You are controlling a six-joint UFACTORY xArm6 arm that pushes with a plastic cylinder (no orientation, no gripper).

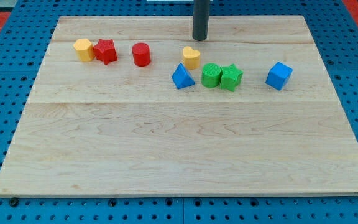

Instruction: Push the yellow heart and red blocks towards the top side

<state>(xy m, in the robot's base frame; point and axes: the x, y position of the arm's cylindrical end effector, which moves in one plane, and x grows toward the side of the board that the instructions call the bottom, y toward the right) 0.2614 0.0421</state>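
The yellow heart [191, 57] lies on the wooden board [179, 143] in its upper middle. The red cylinder [141, 54] stands to its left. The red star [105, 51] lies further left, touching a yellow hexagon block [83, 49]. My tip [200, 38] is down near the board's top edge, just above and slightly right of the yellow heart, with a small gap between them.
A blue triangle block [181, 77] sits just below the heart. A green cylinder [211, 75] and a green star [230, 77] touch each other to its right. A blue cube [279, 75] lies further right. Blue pegboard surrounds the board.
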